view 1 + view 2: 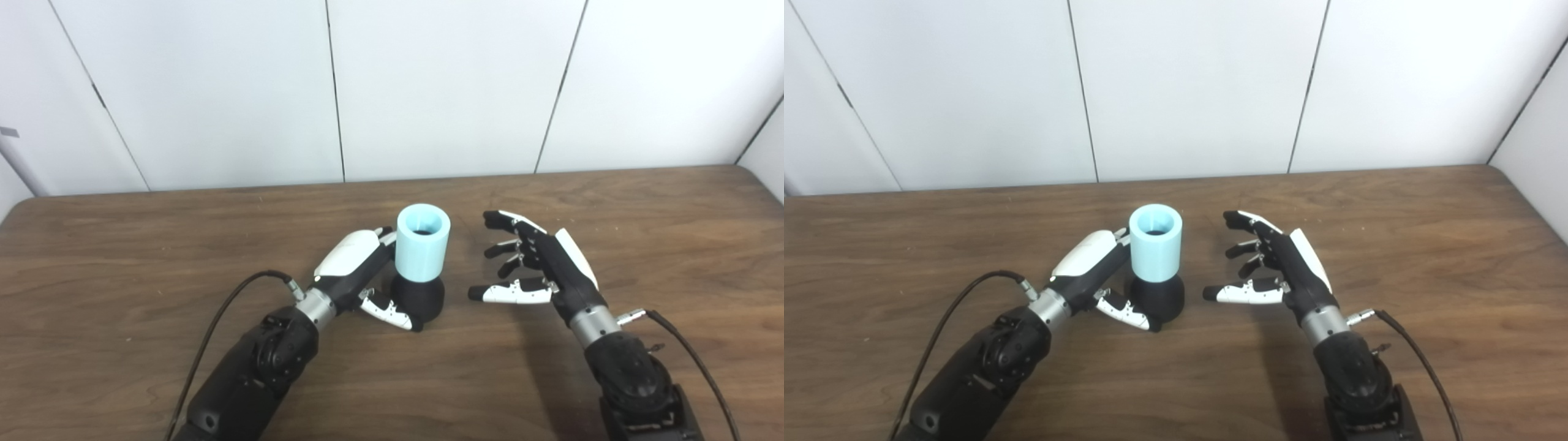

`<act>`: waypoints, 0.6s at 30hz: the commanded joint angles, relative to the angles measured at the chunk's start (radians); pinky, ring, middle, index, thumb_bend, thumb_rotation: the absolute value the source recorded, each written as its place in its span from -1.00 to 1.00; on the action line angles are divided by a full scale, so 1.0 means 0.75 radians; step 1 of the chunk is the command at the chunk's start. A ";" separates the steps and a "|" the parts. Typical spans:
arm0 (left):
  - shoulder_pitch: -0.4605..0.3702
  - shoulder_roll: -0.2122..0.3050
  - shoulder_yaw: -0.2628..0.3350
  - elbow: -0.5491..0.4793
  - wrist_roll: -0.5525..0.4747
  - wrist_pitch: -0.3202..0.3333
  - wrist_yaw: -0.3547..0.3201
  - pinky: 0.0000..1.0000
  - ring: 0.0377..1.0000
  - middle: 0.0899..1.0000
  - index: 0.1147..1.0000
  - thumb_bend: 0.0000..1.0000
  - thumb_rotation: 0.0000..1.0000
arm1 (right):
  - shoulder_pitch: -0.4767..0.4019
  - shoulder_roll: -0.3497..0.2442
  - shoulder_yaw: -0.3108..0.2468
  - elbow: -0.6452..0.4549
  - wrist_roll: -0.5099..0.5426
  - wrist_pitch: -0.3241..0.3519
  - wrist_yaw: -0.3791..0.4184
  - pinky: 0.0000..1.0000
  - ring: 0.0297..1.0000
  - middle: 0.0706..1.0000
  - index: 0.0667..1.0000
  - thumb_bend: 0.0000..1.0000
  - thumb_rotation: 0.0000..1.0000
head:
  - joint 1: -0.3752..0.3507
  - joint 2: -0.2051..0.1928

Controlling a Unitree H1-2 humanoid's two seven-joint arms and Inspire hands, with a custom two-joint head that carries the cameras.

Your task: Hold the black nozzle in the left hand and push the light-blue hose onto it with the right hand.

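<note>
Hose (pixel 422 244) one, nozzle (pixel 418 297) one — hands two.

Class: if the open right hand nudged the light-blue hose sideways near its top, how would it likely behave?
The light-blue hose looks thick-walled and short, so probably stiff. It stands upright on the black nozzle, steadied by the left hand, so tipping seems unlikely.

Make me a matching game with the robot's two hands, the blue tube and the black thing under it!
Things:
1. left hand
2. right hand
3. light-blue hose
4. black nozzle

States:
A. stands on the table, under the blue piece
B. open, holding nothing
C. upright, sitting on the black piece
D. wrapped around the black piece

Pairs: 1-D, 2-B, 3-C, 4-A
</note>
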 commanded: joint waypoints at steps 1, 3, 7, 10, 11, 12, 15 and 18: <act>0.031 0.022 -0.007 0.042 0.037 0.067 -0.045 1.00 0.82 0.80 0.82 0.83 -0.62 | -0.022 -0.017 -0.003 -0.030 0.019 -0.061 -0.015 -0.06 0.31 0.67 0.63 0.36 -0.81 | 0.000 0.002; 0.033 0.023 -0.004 0.046 0.039 0.068 -0.046 1.00 0.82 0.80 0.82 0.83 -0.62 | -0.019 -0.021 -0.003 -0.038 0.025 -0.057 -0.011 -0.06 0.32 0.67 0.63 0.36 -0.81 | -0.001 0.005; 0.039 0.031 0.007 0.042 0.036 0.072 -0.045 1.00 0.86 0.79 0.80 0.84 -0.61 | -0.014 -0.030 0.000 -0.059 0.033 -0.048 -0.003 -0.04 0.31 0.66 0.64 0.38 -0.81 | 0.000 0.005; 0.038 0.039 0.020 0.036 0.030 0.084 -0.057 1.00 0.89 0.79 0.82 0.86 -0.56 | -0.016 -0.038 -0.001 -0.061 0.039 -0.048 0.001 -0.05 0.31 0.66 0.65 0.38 -0.81 | 0.000 0.007; 0.034 0.042 0.023 0.032 0.025 0.106 -0.080 1.00 0.90 0.80 0.84 0.87 -0.54 | -0.016 -0.040 -0.001 -0.063 0.041 -0.049 0.000 -0.06 0.31 0.66 0.65 0.38 -0.81 | 0.000 0.007; 0.031 0.045 0.026 0.029 0.023 0.122 -0.097 0.99 0.91 0.84 0.91 0.90 -0.53 | -0.015 -0.042 -0.001 -0.065 0.043 -0.049 0.000 -0.06 0.31 0.66 0.65 0.38 -0.81 | 0.000 0.007; 0.003 0.074 0.023 -0.043 0.046 0.312 -0.255 0.81 0.89 0.89 0.96 0.89 -0.62 | -0.014 -0.044 0.000 -0.075 0.046 -0.052 -0.006 -0.07 0.31 0.66 0.65 0.38 -0.80 | 0.001 0.006; 0.003 0.093 0.048 -0.107 0.066 0.387 -0.274 0.57 0.74 0.80 0.78 0.75 -0.90 | -0.013 -0.043 -0.001 -0.076 0.047 -0.056 -0.011 -0.07 0.30 0.66 0.65 0.39 -0.78 | 0.001 0.006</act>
